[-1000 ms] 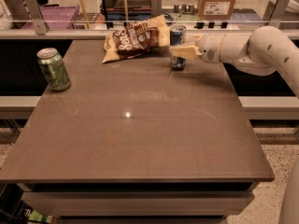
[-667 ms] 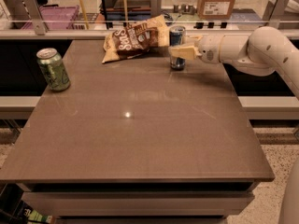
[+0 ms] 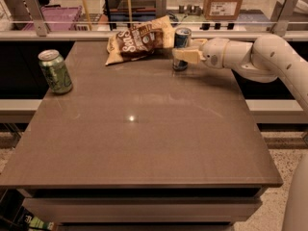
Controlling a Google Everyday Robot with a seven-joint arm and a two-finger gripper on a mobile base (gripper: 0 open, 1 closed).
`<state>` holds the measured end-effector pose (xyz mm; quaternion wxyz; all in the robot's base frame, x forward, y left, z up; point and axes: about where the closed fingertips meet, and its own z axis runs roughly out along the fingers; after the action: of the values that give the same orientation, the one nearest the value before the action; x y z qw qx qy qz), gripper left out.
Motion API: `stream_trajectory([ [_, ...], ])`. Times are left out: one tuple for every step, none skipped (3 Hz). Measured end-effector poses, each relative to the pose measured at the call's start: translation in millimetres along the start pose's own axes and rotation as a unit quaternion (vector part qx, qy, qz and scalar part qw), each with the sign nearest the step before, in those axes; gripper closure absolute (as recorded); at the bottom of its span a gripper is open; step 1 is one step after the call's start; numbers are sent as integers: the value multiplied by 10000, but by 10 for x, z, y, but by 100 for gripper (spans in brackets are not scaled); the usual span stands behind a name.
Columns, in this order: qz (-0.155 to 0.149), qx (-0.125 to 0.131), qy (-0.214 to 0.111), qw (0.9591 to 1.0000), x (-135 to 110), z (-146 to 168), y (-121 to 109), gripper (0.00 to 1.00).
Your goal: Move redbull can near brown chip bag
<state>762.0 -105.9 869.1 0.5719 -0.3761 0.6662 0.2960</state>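
Observation:
The redbull can, slim and blue-and-silver, stands upright on the table at the back, just right of the brown chip bag. The bag is propped up, dark brown and pale yellow with white lettering. My gripper reaches in from the right on a white arm and is shut around the can's middle. One pale finger crosses in front of the can. The can's base rests on the tabletop, a small gap away from the bag's right edge.
A green can stands upright near the left edge of the brown table. A rail and glass barrier run behind the back edge, with boxes and shelves beyond.

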Motion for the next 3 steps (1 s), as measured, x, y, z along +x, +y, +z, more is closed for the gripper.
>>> stream_trajectory([
  [0, -1, 0, 10000, -19, -2, 0, 82],
  [0, -2, 0, 10000, -23, -2, 0, 60],
  [0, -3, 0, 10000, -23, -1, 1, 36],
])
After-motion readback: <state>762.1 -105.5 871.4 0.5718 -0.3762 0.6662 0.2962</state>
